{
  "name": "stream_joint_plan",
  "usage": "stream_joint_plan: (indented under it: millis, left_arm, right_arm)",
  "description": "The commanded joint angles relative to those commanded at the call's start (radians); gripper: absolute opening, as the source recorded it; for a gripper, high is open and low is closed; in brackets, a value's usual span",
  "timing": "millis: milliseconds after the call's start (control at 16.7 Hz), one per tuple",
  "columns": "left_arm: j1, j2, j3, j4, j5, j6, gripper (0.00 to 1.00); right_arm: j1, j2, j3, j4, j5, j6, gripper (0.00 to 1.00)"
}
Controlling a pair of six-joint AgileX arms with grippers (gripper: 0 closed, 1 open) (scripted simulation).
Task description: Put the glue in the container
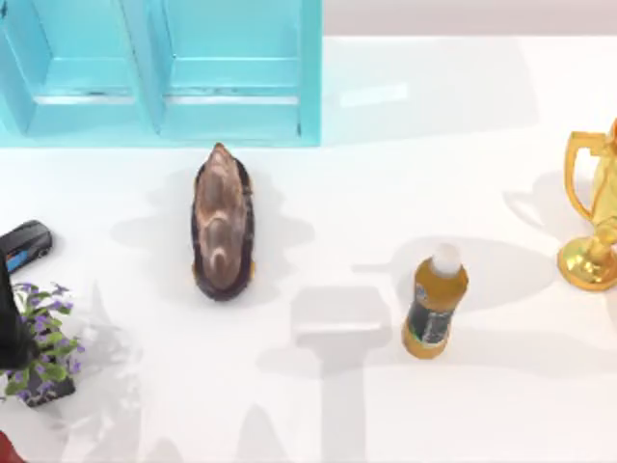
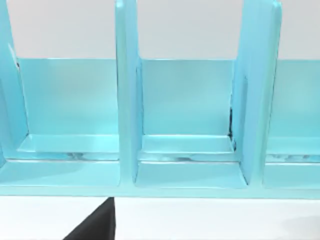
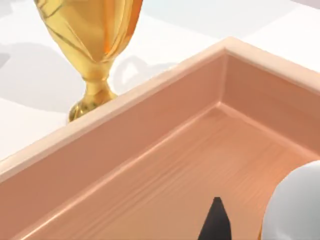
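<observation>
My right gripper's dark fingertip (image 3: pixel 216 222) hangs over the wooden container (image 3: pixel 165 165), beside a white rounded shape (image 3: pixel 295 205), possibly the glue. I can't tell its grip, and no labels read.

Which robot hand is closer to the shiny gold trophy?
Right. The right gripper hangs over the wooden box, with the gold trophy standing just outside its wall. The left gripper faces the blue shelf, across the table from the trophy.
</observation>
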Motion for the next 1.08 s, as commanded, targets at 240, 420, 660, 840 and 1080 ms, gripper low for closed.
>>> stream_joint_plan:
  millis: [240, 420, 660, 840, 1080]
  left_arm:
    - [0.000, 0.000, 0.000, 0.000, 0.000, 0.000, 1.00]
    - [0.000, 0.000, 0.000, 0.000, 0.000, 0.000, 1.00]
    - [0.000, 0.000, 0.000, 0.000, 0.000, 0.000, 1.00]
    - [0.000, 0.000, 0.000, 0.000, 0.000, 0.000, 1.00]
    - [0.000, 0.000, 0.000, 0.000, 0.000, 0.000, 1.00]
  right_arm:
    - [0.004, -0.003, 0.003, 0.003, 0.002, 0.002, 0.00]
    - [0.016, -0.009, -0.013, 0.037, -0.001, 0.030, 0.00]
    - [0.058, -0.032, -0.070, 0.198, -0.019, 0.160, 0.00]
    - [0.101, -0.048, -0.125, 0.353, -0.038, 0.280, 0.00]
    - [0.150, -0.061, -0.188, 0.519, -0.067, 0.411, 0.00]
